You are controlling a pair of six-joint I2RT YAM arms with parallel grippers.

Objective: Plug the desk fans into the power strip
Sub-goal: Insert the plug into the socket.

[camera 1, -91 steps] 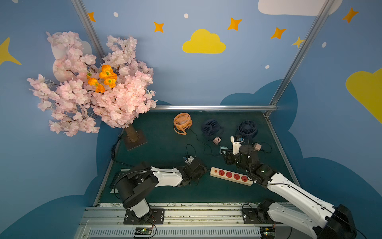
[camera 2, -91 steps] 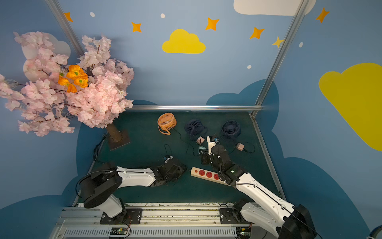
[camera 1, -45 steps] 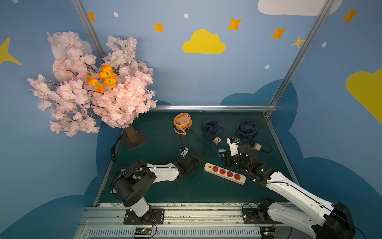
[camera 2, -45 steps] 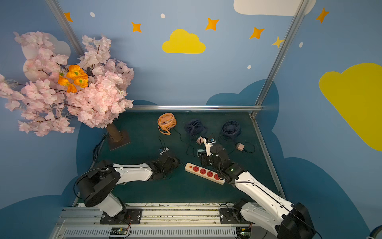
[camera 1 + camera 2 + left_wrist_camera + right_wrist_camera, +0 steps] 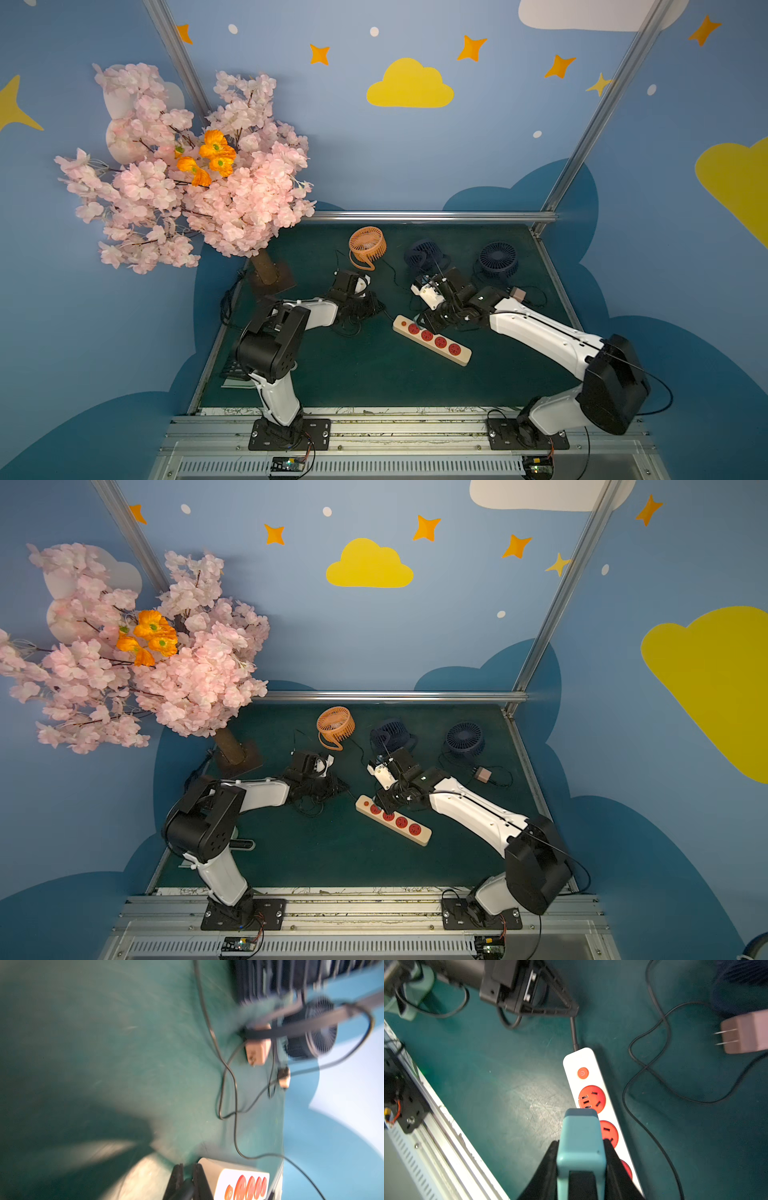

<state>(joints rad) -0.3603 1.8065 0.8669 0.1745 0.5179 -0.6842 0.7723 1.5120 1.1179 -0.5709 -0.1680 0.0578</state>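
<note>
The cream power strip (image 5: 432, 340) (image 5: 392, 818) lies slanted on the green mat, red sockets up. Its black cord (image 5: 573, 1030) runs into my left gripper (image 5: 377, 308) (image 5: 343, 787) (image 5: 188, 1165) (image 5: 574, 1011), which is shut on it just off the strip's button end (image 5: 209, 1169). My right gripper (image 5: 422, 322) (image 5: 381, 802) (image 5: 580, 1142) is shut on a teal plug (image 5: 580, 1134), held over the strip (image 5: 583, 1059) at the first two sockets. An orange desk fan (image 5: 367, 245), a dark blue one (image 5: 424, 253) and a blue one (image 5: 498, 257) stand at the back. Whose plug I hold I cannot tell.
A pink plug (image 5: 517, 294) (image 5: 745, 1032) and thin black cords (image 5: 654, 1064) lie loose on the mat right of the strip. A blossom tree on a brown base (image 5: 270, 276) stands at the back left. A metal rail (image 5: 436, 1126) edges the front.
My left gripper has shut on the strip's cord and drawn back to the left, dragging and turning the strip. My right gripper followed leftward with the teal plug.
</note>
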